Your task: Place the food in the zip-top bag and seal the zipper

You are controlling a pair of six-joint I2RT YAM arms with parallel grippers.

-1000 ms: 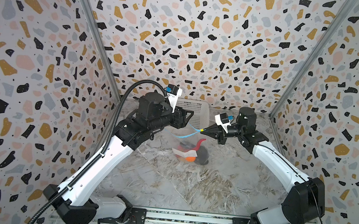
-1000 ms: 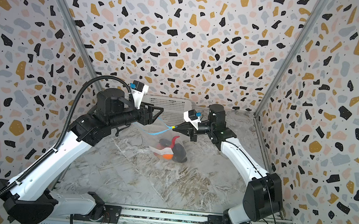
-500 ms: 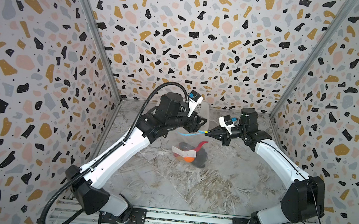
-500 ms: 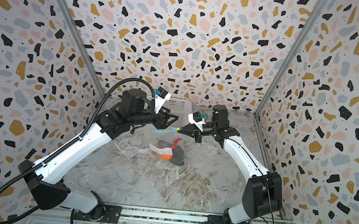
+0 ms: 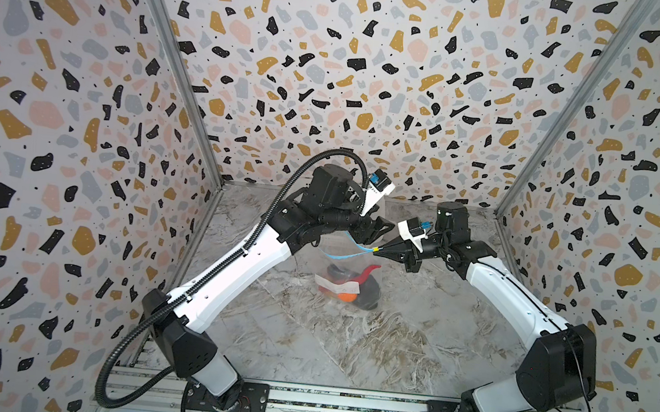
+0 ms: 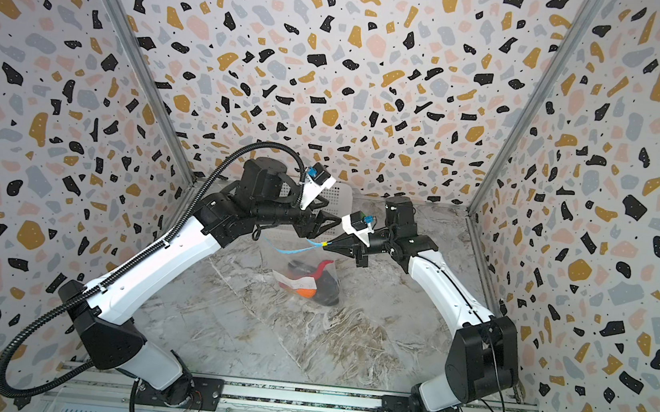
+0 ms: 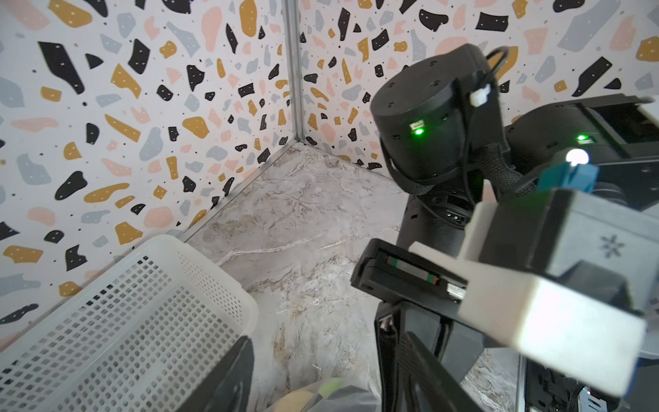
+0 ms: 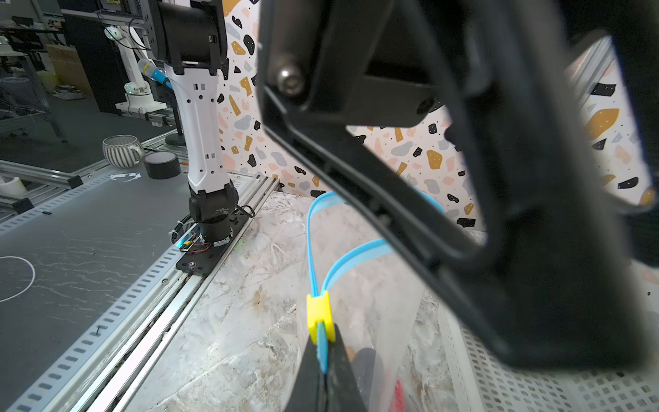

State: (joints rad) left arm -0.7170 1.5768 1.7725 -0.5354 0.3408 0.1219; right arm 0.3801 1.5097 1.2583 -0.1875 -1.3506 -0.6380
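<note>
Sealing is the job now: right gripper [image 5: 376, 253] is clamped on the end of the zipper [image 8: 311, 257], right behind the yellow slider [image 8: 320, 315]. The zip-top bag [image 5: 346, 264] hangs below its tips, food [image 5: 348, 297] inside. Left gripper [image 5: 376, 230] hovers just opposite, jaws apart, gripping nothing. The tracks gape, so next, I'd say, it must pinch that slider and drag it along. The print on the white label [image 5: 336, 286] is unreadable.

I'm running a robotics lab test cell. Terrazzo-print panel walls [image 5: 334, 69] box in a marble-print bench [image 5: 326, 340], and the left arm [image 5: 229, 271] and right arm [image 5: 511, 293] are bolted to an aluminium rail [image 5: 341, 404]. Beyond it I see a grey slotted bench [image 8: 71, 232], a striped mug [image 8: 121, 151], a black tape roll [image 8: 162, 164] and another white robot [image 8: 133, 82].
</note>
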